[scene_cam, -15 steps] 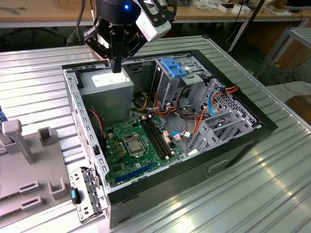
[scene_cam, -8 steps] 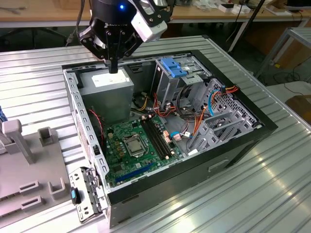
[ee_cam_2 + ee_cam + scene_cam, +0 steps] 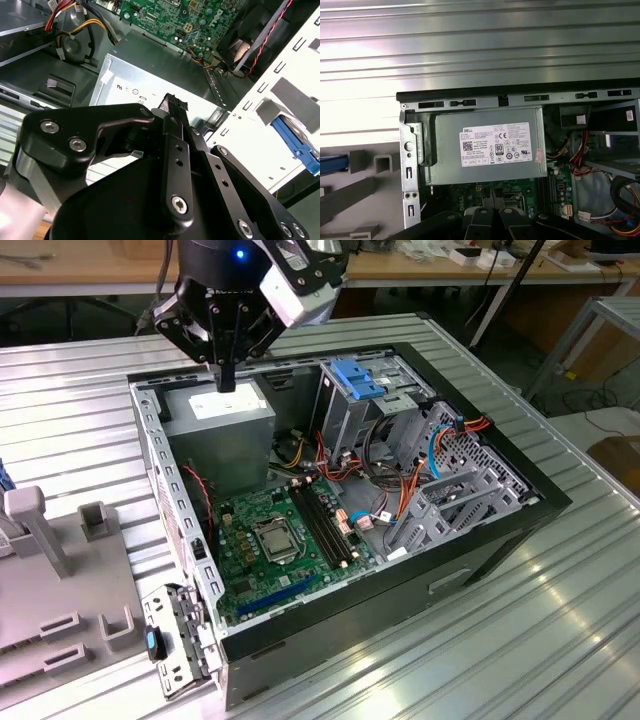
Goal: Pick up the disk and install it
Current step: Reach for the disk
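Disk [image 3: 332,164] lies well apart from the empty jaws.

The gripper [image 3: 226,380] is held pointing straight down above the grey power supply box [image 3: 222,435]. Its fingers [image 3: 172,150] are seen pressed together, and nothing is gripped between them.

A white label [image 3: 495,144] crowded with fine print, small signs and a square code lies on the grey box [image 3: 440,167], with a pink sticker [image 3: 538,156] at its corner and a small white tag [image 3: 578,119] near the box.
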{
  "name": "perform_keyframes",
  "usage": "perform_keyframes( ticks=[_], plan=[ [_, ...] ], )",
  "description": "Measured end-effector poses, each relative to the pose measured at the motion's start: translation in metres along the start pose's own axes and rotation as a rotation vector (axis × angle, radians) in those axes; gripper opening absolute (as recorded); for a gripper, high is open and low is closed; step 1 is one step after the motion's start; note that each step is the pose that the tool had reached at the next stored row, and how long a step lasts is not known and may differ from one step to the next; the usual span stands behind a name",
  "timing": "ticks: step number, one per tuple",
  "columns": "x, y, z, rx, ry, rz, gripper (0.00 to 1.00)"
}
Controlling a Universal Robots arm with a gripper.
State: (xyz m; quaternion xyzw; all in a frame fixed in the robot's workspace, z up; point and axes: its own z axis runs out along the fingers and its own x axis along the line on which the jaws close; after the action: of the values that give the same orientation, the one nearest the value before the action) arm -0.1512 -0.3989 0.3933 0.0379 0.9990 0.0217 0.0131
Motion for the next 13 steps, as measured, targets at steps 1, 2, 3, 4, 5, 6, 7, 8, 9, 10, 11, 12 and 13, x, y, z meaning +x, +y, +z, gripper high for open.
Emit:
perform_keyframes(
  ticks=[1,2,3,4,5,6,7,8,9,10,11,12,13],
  plan=[
    [0.0010,-0.0001,0.0000,0.0001,0.0000,0.000,0.11],
    [0.0017,-0.0001,-0.0001,0.0000,0.0000,0.000,0.11],
    [0.0030,-0.0002,-0.0001,0.0000,0.0000,0.000,0.11],
    [0.0041,-0.0003,-0.0001,0.0000,0.0000,0.000,0.11],
    [0.0047,-0.0004,-0.0002,0.0001,0.0000,0.000,0.11],
    [0.0060,-0.0005,-0.0002,0.0001,0.0000,0.000,0.11],
    [0.0073,-0.0006,-0.0002,0.0001,0.0001,0.000,0.11],
    [0.0085,-0.0007,-0.0002,0.0000,0.0000,0.000,0.11],
    [0.0098,-0.0008,-0.0003,0.0001,0.0001,0.000,0.11],
    [0.0112,-0.0009,-0.0004,0.0001,0.0001,0.000,0.11],
    [0.0123,-0.0009,-0.0004,0.0001,0.0001,0.000,0.11],
    [0.0137,-0.0010,-0.0004,0.0001,0.0000,0.000,0.11],
    [0.0147,-0.0011,-0.0004,0.0000,0.0000,0.000,0.11]
  ],
)
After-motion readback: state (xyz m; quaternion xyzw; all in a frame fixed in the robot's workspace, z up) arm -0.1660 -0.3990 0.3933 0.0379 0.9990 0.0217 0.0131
